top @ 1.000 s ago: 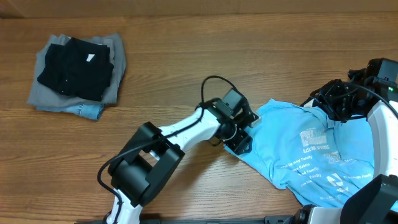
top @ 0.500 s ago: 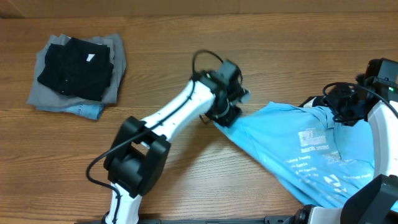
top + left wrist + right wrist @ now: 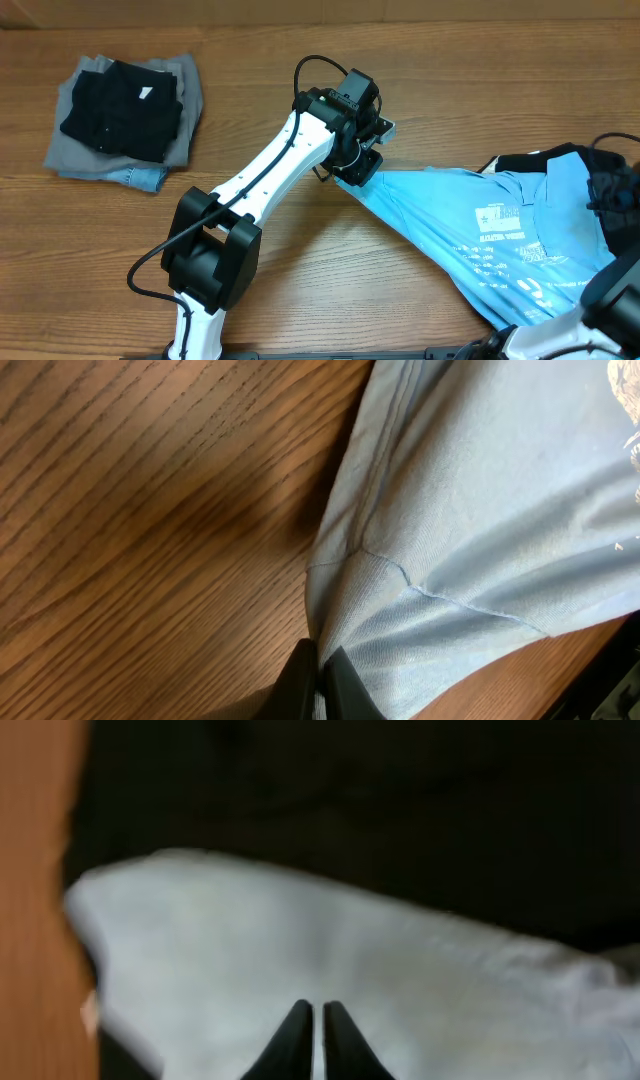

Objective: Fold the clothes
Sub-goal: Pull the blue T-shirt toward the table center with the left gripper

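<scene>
A light sky-blue shirt (image 3: 500,240) with white lettering lies stretched across the right half of the table. My left gripper (image 3: 362,168) is shut on its left corner, and the pinched blue cloth (image 3: 420,560) fans out from the jaws (image 3: 318,665) in the left wrist view. My right gripper (image 3: 312,1015) is closing over pale blue cloth (image 3: 300,960) with dark fabric behind it. In the overhead view the right arm (image 3: 615,195) sits at the far right edge on the shirt's other end, its fingers hidden.
A folded stack of black, grey and denim garments (image 3: 125,120) lies at the back left. A black piece (image 3: 530,162) shows at the shirt's upper right edge. The wooden table (image 3: 300,60) runs to the back wall.
My left gripper has pulled the shirt's corner up and to the left. The right arm has moved right toward the table edge. The shirt is drawn out longer and flatter.
</scene>
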### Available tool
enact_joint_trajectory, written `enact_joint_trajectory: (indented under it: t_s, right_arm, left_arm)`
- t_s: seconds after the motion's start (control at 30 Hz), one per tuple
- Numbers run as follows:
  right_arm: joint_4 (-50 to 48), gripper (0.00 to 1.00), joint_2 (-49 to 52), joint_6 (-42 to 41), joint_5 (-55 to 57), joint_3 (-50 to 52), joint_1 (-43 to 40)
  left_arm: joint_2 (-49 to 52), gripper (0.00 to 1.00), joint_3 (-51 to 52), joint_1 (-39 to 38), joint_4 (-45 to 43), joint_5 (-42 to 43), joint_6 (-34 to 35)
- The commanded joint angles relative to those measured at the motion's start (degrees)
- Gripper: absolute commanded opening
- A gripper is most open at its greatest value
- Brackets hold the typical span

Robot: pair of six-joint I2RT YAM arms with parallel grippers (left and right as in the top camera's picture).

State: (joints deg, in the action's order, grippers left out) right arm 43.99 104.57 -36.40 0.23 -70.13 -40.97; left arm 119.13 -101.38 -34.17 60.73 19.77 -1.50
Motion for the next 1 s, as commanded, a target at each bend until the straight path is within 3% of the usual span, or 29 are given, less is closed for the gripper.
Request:
enact_joint_trajectory:
  t_s: [0.0, 0.27, 0.43, 0.53, 0.67, 0.97]
  right_arm:
    - [-1.97, 0.06, 4.66, -2.89, 0.13, -1.11, -2.6]
    - [-8.48, 0.04, 13.94, -2.97, -0.28, -1.11, -7.82]
    - [-11.74, 0.04, 14.25, 1.05, -11.21, -1.62, -9.38]
    - [-11.65, 0.04, 14.29, 0.98, -8.11, -1.9, -9.42]
    - [-13.29, 0.04, 15.04, -2.69, 5.2, -1.88, -9.73]
    - [-18.62, 0.04, 15.04, -2.62, 6.84, -4.37, -15.28]
  left_arm:
    - [0.0, 0.04, -1.57, 1.25, 0.09, -3.28, -1.11]
    - [0.0, 0.04, -1.6, 1.27, 0.17, -3.26, -1.03]
    - [0.0, 0.04, -1.57, 1.27, 0.57, -3.28, -0.85]
    - [0.0, 0.04, -1.57, 1.27, 0.55, -3.28, -0.35]
    - [-0.02, 0.04, -3.02, 1.79, 1.51, -5.97, 1.62]
    - [-0.04, 0.04, -20.39, 12.2, 21.53, -19.65, 2.99]
